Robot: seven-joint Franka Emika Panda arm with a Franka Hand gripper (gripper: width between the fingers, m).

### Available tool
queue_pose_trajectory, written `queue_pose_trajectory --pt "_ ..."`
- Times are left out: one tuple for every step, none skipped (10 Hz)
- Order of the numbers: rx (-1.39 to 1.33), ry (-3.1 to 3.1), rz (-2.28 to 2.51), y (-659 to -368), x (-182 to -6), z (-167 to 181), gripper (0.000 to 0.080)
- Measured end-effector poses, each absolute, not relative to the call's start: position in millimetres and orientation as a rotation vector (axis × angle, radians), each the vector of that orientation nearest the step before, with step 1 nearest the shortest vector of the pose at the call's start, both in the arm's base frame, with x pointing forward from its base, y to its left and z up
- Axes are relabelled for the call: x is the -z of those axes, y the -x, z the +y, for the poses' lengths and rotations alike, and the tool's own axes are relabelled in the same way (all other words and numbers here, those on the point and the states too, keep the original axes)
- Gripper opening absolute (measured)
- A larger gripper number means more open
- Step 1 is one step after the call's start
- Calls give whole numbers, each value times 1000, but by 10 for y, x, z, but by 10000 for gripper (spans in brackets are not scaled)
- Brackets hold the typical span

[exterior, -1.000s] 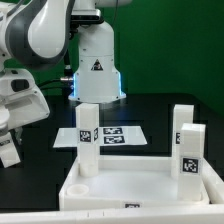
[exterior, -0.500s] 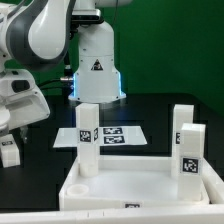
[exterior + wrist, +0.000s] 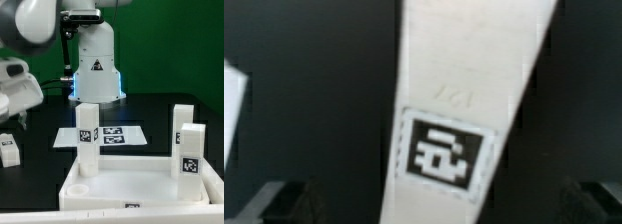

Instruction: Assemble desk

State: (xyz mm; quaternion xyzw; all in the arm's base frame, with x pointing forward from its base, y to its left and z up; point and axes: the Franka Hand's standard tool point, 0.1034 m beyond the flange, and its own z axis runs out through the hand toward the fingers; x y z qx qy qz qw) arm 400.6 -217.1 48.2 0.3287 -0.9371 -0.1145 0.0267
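Sitting low in the centre and lower right of the exterior view: the desk top (image 3: 120, 185), lying flat on the table (image 3: 160, 105) with its long axis running across the frame. Standing upright in its corner sockets, long axes pointing straight up: the far left leg (image 3: 88, 135), the far right leg (image 3: 182, 120) and the near right leg (image 3: 190, 150), each showing a black-and-white tag toward the camera.

Lying apart from these on the table at the far left edge of the exterior view: the loose leg (image 3: 9, 150), tag facing up and toward the camera. Filling the wrist view as a long white bar: the same loose leg (image 3: 464, 90), its long axis running crosswise to the line between the two fingers and leaning slightly, its tag (image 3: 446, 150) facing the camera.

Hovering just above the loose leg at the left edge: the gripper (image 3: 16, 118). Straddling that leg in the wrist view: the gripper (image 3: 438, 200), fingers (image 3: 281, 203) spread wide, dark table showing between each finger and the leg, gripping nothing.

Lying flat behind the desk top, mid-frame: the marker board (image 3: 125, 135). Standing beyond it, upper centre: the robot base (image 3: 97, 65).
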Motion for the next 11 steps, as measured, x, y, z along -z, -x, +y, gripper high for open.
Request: queue_pose_trajectory --pt "381 -1075 -2878 -4033 -500 -2105 649" --pt "406 -1102 -2861 -4045 -492 -2029 649" --pt "406 -1250 -2812 -4036 -482 -2046 649" --pt "409 -1365 -2767 -4032 -478 -2047 649" --pt "412 -1466 -2726 -4041 -482 -2044 649" --pt "421 -1683 -2637 -4118 -538 -2019 649" --pt "407 -1957 -2496 -4157 -576 -1985 649" --pt "395 -2157 -2363 -4118 -573 -1950 649" --pt "390 -2266 -2267 -4097 -565 -1942 649" --pt "384 -2351 -2192 -4100 -566 -1951 649" --pt "380 -2423 -2124 -4098 -565 -1954 649"
